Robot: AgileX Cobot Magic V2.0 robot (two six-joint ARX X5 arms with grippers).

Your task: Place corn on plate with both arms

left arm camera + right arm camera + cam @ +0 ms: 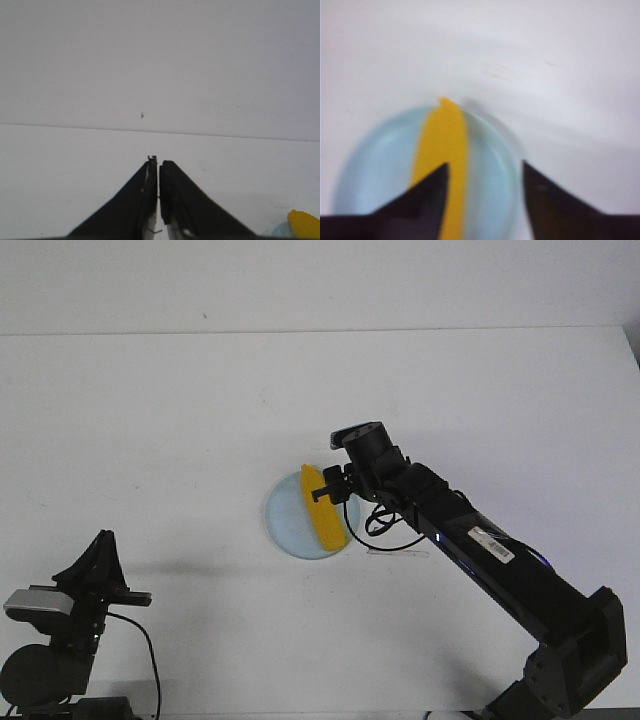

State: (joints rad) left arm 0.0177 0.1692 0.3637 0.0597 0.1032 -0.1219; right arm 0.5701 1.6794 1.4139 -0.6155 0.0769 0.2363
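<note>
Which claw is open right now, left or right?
The right claw, fingers spread above the corn on the plate. The left claw is shut, away from both.

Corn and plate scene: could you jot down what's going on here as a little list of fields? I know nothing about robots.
corn: yellow, lying across the plate
plate: pale blue, round, on the white table
right end effector: open, above the plate, corn not gripped
left end effector: shut, holding nothing, far from the plate
task state: corn appears placed
</note>
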